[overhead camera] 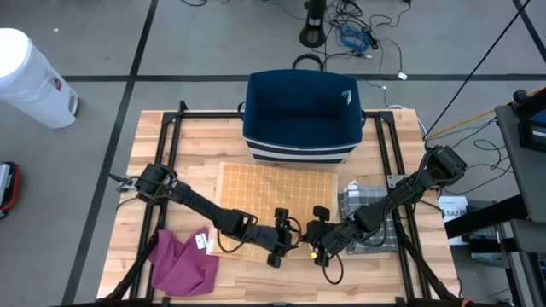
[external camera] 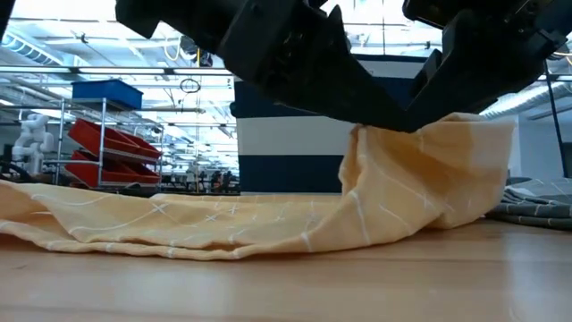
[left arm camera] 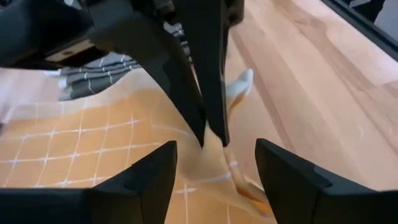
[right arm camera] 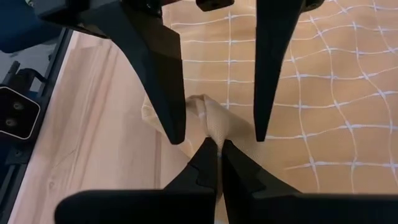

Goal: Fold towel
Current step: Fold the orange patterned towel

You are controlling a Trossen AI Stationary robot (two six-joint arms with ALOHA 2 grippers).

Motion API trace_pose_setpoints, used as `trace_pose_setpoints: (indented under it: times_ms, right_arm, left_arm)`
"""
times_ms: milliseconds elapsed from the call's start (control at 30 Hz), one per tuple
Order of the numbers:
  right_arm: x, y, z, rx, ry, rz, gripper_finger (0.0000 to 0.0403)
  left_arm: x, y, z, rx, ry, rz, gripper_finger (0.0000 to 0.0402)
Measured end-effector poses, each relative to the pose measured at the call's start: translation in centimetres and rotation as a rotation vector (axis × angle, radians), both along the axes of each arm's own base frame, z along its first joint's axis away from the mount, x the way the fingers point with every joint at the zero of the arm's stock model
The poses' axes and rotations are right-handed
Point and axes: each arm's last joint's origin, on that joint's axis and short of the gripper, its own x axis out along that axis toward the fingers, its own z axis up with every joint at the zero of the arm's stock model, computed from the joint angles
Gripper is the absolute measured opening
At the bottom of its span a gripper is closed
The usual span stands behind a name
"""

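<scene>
A yellow-orange towel (overhead camera: 273,196) with a pale grid lies flat in the middle of the table, apart from a raised peak (external camera: 420,170) at its near edge. My right gripper (overhead camera: 317,241) reaches in from the table's right and is shut on that peak. My left gripper (overhead camera: 280,239) comes from the left and is open. In the left wrist view its two fingers (left arm camera: 149,180) stand on either side of the raised cloth (left arm camera: 217,162). The same two fingers (right arm camera: 165,74) show in the right wrist view. My right gripper (right arm camera: 214,144) pinches a bunched fold of the towel (right arm camera: 208,121) between its two fingers, at the near edge close to the near right corner. It comes slanting down from the table's right. The fold stands up in a peak and the rest of the towel lies on the table. My left gripper: whether its fingertips touch the cloth, I cannot tell.
A dark blue bin (overhead camera: 303,115) stands at the far edge behind the towel. A grey checked cloth (overhead camera: 367,209) lies to the right under my right arm, and a magenta cloth (overhead camera: 183,263) lies at the near left. Bare wood (overhead camera: 256,281) runs along the near edge.
</scene>
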Motion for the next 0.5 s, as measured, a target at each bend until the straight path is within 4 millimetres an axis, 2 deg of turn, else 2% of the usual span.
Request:
trace_pose_setpoints:
  times_ms: [233,333,500]
  right_arm:
    - [0.16,-0.12,0.14,0.008,-0.012,-0.005,0.0000]
    - [0.22,-0.02,0.37,0.024,-0.025,0.017,0.0000]
    - [0.31,0.02,0.50,0.027,-0.039,0.023,0.0000]
  left_arm:
    - [-0.05,0.22,-0.10,0.058,0.002,0.042,0.0215]
    - [-0.04,0.39,-0.15,0.082,0.005,0.052,0.0179]
    - [-0.05,0.50,-0.22,0.139,0.012,0.027,0.0091]
